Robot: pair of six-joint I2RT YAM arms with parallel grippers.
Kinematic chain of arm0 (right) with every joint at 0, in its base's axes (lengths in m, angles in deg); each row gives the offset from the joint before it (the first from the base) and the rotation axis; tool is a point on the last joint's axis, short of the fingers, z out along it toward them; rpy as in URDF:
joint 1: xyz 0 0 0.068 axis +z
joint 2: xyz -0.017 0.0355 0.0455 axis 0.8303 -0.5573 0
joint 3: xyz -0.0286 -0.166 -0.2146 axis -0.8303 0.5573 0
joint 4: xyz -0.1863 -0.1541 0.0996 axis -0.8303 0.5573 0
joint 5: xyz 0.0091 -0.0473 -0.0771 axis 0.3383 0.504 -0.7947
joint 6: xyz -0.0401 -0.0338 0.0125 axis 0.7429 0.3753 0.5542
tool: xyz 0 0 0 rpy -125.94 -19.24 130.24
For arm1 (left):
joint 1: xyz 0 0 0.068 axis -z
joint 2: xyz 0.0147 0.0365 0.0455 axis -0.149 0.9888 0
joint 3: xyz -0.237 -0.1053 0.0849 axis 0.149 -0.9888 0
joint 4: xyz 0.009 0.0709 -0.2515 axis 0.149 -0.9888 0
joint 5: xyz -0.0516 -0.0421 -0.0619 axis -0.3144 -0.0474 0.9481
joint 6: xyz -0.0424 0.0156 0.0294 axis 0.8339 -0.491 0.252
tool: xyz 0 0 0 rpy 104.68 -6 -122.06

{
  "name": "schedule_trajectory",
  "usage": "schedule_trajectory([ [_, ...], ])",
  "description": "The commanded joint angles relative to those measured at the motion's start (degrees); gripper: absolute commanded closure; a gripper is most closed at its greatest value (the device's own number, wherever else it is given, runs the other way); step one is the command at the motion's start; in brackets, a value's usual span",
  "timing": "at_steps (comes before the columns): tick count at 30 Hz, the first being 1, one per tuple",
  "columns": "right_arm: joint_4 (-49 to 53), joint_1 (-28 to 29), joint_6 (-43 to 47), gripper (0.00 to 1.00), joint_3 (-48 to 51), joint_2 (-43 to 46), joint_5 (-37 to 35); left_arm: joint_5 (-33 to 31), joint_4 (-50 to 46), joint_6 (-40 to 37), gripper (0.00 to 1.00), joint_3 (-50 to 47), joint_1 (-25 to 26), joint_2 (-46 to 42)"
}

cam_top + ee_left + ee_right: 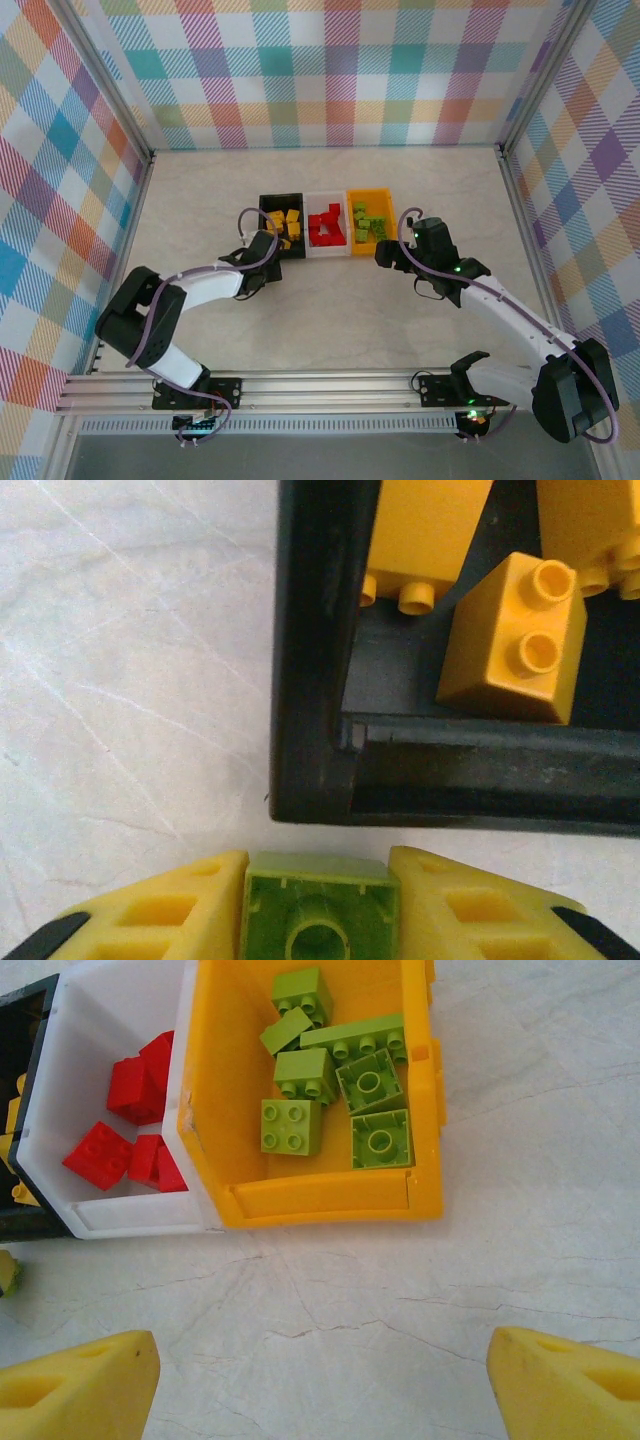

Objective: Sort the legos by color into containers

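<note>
Lime brick (pixel 318 920), likely light, slick, pinched across flat sides by my left tool (pixel 318 910); black bin (pixel 310 680) 12 o'clock; right tool (pixel 322 1360) spread.

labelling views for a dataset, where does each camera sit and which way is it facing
Top external: above and behind the bases, looking down on the table; left arm and right arm show.
Left wrist: on the left arm, facing down at a corner of the black bin; left fingers pinch a lime green brick.
Right wrist: on the right arm, facing down at the orange bin and white bin; right fingers apart.
Shared: top external and right wrist both show the orange bin.
</note>
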Motion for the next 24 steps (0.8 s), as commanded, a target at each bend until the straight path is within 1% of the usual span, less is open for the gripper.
schedule_trajectory([
  [1,-0.5,0.0,-0.5,0.15,-0.6,1.1,-0.8,0.4,-1.8,0.5,0.64,-1.5,2.2,-5.0],
  [5,-0.5,0.0,-0.8,0.14,-0.5,1.1,-1.9,-0.1,-4.3,2.7,0.65,-0.7,8.1,-10.9],
  [8,-0.8,0.0,-1.3,0.14,0.0,1.2,-2.1,-0.6,-5.8,2.9,0.65,4.7,11.8,-10.5],
  [11,-0.9,0.0,-1.6,0.14,0.2,1.2,-1.9,2.9,-4.1,3.5,0.65,11.5,12.2,-5.3],
  [15,-0.3,0.0,-1.6,0.14,0.4,1.5,-2.0,7.8,-1.7,3.9,0.66,22.6,12.4,4.6],
  [20,0.2,0.0,-1.4,0.14,1.0,2.0,-2.2,10.3,-2.6,3.2,0.67,35.5,12.6,15.6],
  [24,0.3,0.0,-1.2,0.13,1.3,1.9,-2.4,10.9,-5.2,2.3,0.67,44.9,12.8,22.0],
])
